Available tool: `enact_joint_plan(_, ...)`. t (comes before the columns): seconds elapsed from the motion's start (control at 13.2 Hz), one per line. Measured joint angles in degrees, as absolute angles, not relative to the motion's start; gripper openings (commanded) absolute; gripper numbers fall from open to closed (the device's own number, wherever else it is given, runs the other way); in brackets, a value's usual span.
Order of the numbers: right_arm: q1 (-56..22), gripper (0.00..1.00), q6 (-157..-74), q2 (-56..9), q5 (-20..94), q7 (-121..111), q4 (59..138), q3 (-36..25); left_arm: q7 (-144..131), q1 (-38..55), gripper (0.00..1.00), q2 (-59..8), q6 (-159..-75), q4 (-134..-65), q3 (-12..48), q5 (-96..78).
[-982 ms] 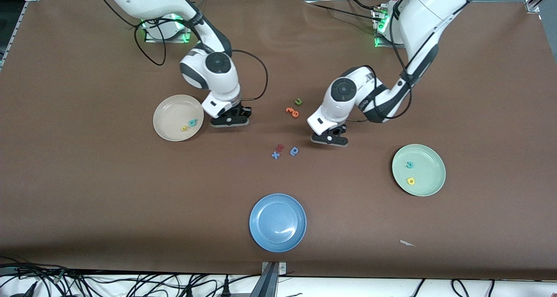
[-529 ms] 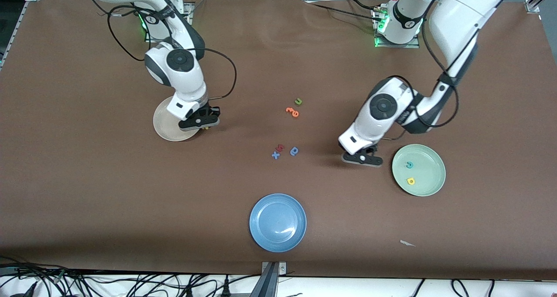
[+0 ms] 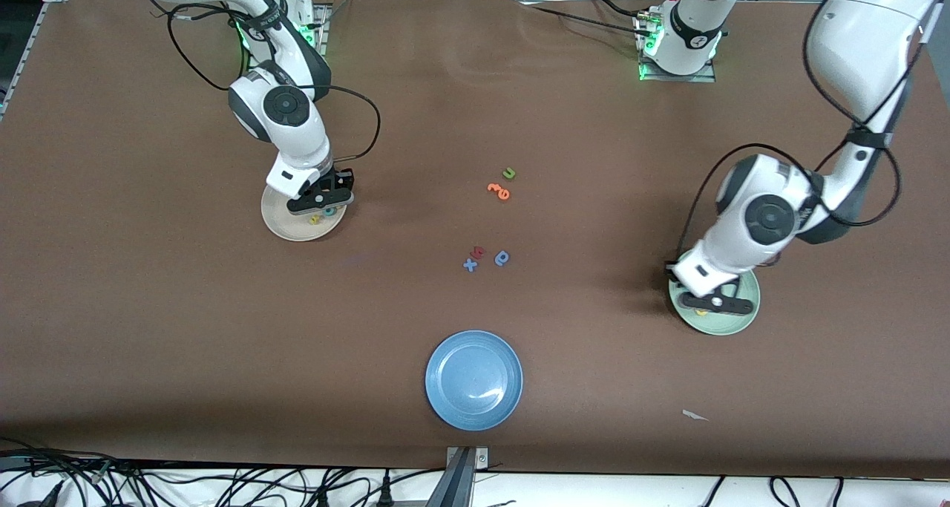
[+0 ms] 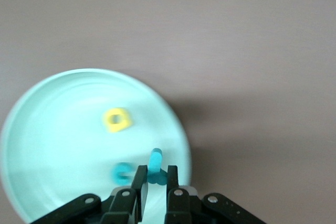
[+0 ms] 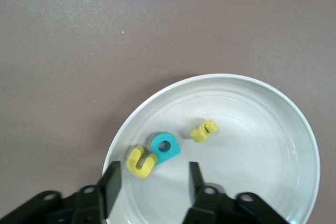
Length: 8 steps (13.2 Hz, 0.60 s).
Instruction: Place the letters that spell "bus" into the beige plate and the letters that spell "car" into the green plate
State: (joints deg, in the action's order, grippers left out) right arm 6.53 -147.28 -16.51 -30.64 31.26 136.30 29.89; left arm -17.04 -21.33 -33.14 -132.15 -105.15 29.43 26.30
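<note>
My right gripper [image 5: 153,182] hangs open over the beige plate [image 5: 252,156], nothing between its fingers. Three letters lie in that plate: a yellow "u" [image 5: 142,161], a teal "b" [image 5: 165,147] and a yellow "s" [image 5: 203,130]. In the front view this gripper [image 3: 319,201] covers part of the beige plate [image 3: 282,221]. My left gripper [image 4: 155,170] is shut on a teal "r" [image 4: 156,160] over the green plate [image 4: 63,129]. A yellow "a" [image 4: 117,119] and a teal "c" [image 4: 122,173] lie in it. In the front view the left gripper [image 3: 716,303] hides most of the green plate [image 3: 705,327].
A blue plate [image 3: 473,379] sits nearest the front camera. At mid-table lie a green "u" [image 3: 509,173], orange letters [image 3: 499,190], a blue "x" [image 3: 470,265], a red letter [image 3: 479,252] and a darker blue "a" [image 3: 502,257]. A paper scrap [image 3: 695,416] lies nearer the camera than the green plate.
My right arm swung from mid-table to over the beige plate and opened; the yellow "u" now lies there. My left arm carried the teal "r" over the green plate.
</note>
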Motion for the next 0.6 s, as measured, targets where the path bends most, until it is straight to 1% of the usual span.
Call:
enact_joint_plan(0.08, 6.54, 1.00, -147.10, -16.24, -30.64, 31.22, 136.30, 29.94, -16.62, -23.25, 0.99, -33.12, -132.15, -105.14, 29.42, 26.30)
enact_joint_plan(0.23, 6.60, 1.00, -145.56, -15.00, -30.20, 31.21, 136.29, 29.98, -16.46, -25.41, 1.00, -33.09, -132.10, -105.14, 29.42, 26.30)
enact_joint_plan(0.45, 6.65, 1.00, -141.82, -11.25, -21.12, 30.86, 135.27, 30.22, -16.31, -25.54, 1.00, -32.44, -129.58, -104.47, 29.56, 26.30)
enact_joint_plan(0.53, 6.64, 1.00, -139.35, -9.87, -18.58, 30.74, 133.92, 30.37, -15.50, -25.61, 1.00, -32.08, -127.76, -103.45, 29.56, 26.30)
enact_joint_plan(0.6, 6.64, 1.00, -135.10, -8.70, -17.09, 30.72, 131.53, 30.52, -14.29, -25.83, 1.00, -31.68, -125.38, -102.06, 29.55, 26.30)
